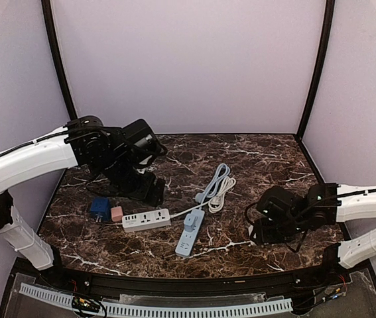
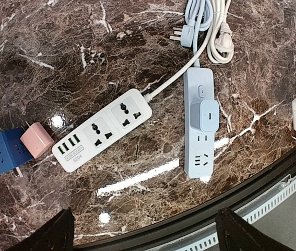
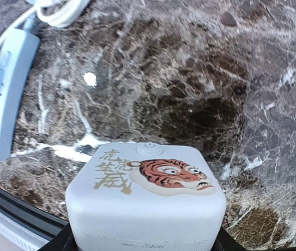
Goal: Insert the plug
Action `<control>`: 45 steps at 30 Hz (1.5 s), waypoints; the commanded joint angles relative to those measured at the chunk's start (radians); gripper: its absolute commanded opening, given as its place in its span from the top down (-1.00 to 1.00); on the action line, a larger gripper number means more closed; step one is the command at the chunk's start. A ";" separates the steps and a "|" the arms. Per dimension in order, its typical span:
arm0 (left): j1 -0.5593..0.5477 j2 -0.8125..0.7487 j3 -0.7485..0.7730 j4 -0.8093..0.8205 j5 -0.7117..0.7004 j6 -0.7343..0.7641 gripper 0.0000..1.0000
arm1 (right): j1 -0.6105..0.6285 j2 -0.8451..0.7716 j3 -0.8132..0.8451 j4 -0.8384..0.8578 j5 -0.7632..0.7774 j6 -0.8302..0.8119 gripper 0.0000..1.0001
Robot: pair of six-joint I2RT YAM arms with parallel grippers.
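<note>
Clearly the right end effector [image 3: 143,243] clamps the white tiger-printed plug [image 3: 145,201], while the left end effector [image 2: 148,232] stands apart.

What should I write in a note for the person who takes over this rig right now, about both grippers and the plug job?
Left gripper: open and empty, above the white rectangular power strip.
Right gripper: closed on the white cube-shaped adapter with a tiger picture, far right of both strips.
The light blue power strip lies beside the white one, with a light blue plug seated in it.
A blue cube adapter and a small pink adapter lie loose left of the white strip.
Done: tiger adapter grasped.
Left: carry it to a free socket and insert it.
</note>
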 commanded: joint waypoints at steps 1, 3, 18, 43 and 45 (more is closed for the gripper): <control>0.014 -0.045 0.051 -0.059 -0.007 -0.013 -0.90 | -0.007 -0.041 0.080 0.046 0.060 -0.120 -0.05; 0.021 -0.057 0.071 -0.066 0.005 -0.010 -0.90 | -0.007 -0.053 0.107 0.064 0.072 -0.171 -0.05; 0.092 -0.170 0.131 -0.008 0.252 0.023 -0.91 | -0.004 -0.080 0.253 0.248 0.016 -0.458 0.06; 0.093 -0.037 0.196 0.168 0.668 0.004 -0.68 | 0.202 0.039 0.419 0.325 -0.005 -0.790 0.20; 0.093 -0.023 0.196 0.181 0.690 0.001 -0.66 | 0.206 0.056 0.434 0.316 -0.001 -0.812 0.21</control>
